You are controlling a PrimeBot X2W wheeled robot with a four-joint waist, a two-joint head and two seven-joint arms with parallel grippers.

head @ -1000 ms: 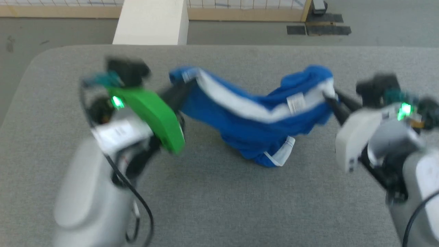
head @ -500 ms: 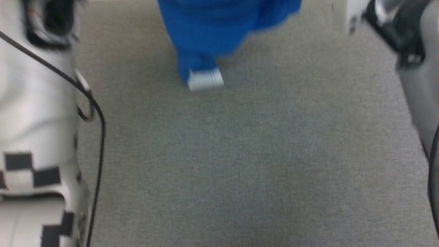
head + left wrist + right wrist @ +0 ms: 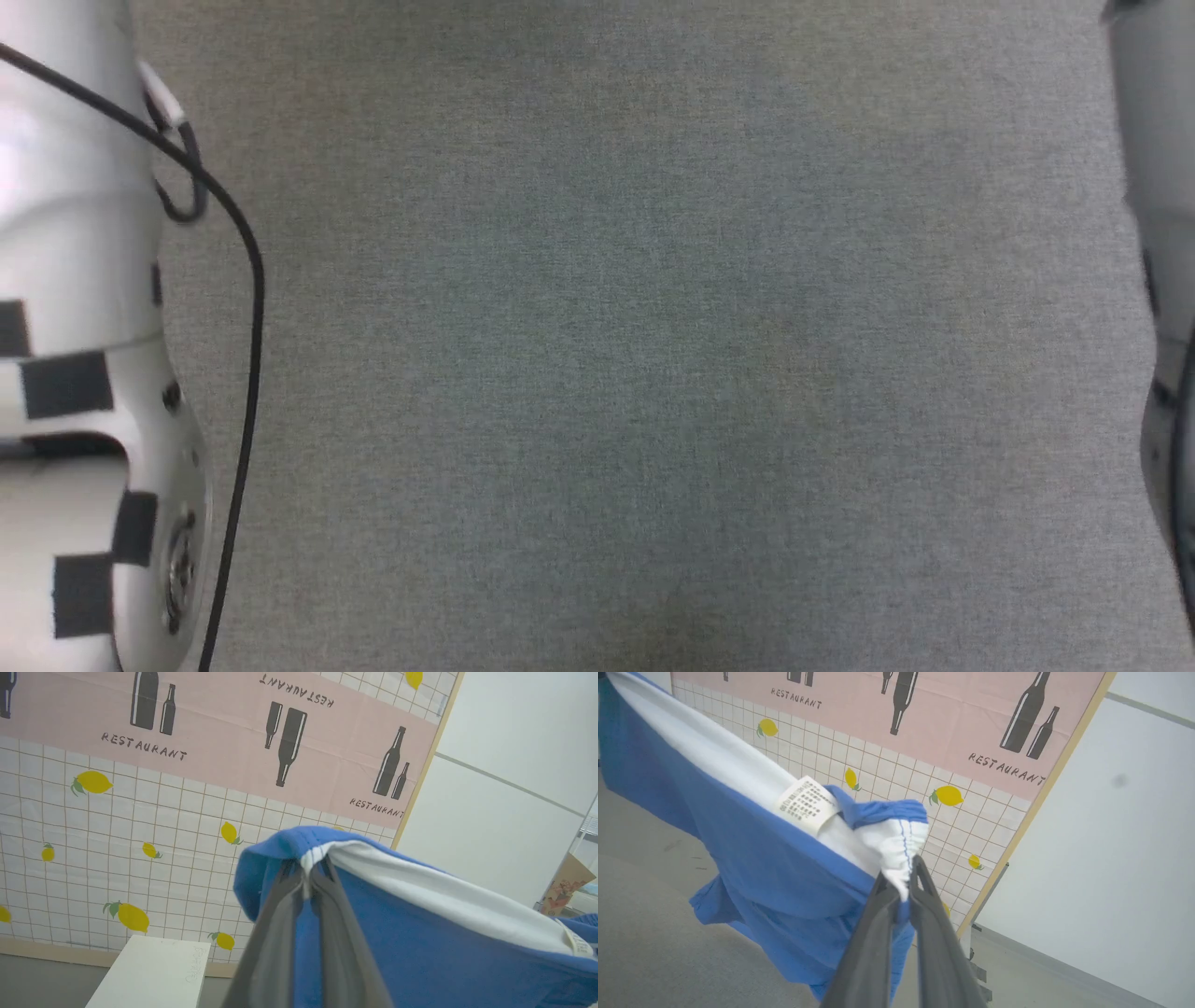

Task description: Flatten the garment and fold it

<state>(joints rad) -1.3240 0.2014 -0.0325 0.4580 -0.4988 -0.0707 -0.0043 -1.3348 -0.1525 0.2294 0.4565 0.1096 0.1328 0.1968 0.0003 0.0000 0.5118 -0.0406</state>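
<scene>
Blue cloth strung up between both arms right now. The left tool (image 3: 311,873) is pinched shut on the shorts (image 3: 420,956), right where the white band (image 3: 444,900) meets the blue edge. From there the fabric runs off toward 4 o'clock in the left wrist view. The right tool (image 3: 906,879) is clamped on the gathered white end of that band. The cloth stretches away from it to 10 o'clock, and the care tag (image 3: 806,804) sticks up near the grip. So the shorts are in the air, held by two opposite ends, with a loose blue leg (image 3: 738,900) sagging toward 7 o'clock.

My guess on why: holding the ends apart and high lets gravity pull the bunched cloth out, so it can be laid flat before any folding. The band looks fairly taut, the lower part doesn't.

Head view has the grey felt-like worktop (image 3: 653,373), with the left forearm (image 3: 75,373) at 9 o'clock, a black cable (image 3: 252,308) looping beside it, and the right forearm (image 3: 1158,187) at 3 o'clock.

Flattening isn't done yet and folding hasn't started. The next bit probably wants an even lowering so the hanging leg doesn't tuck under.
</scene>
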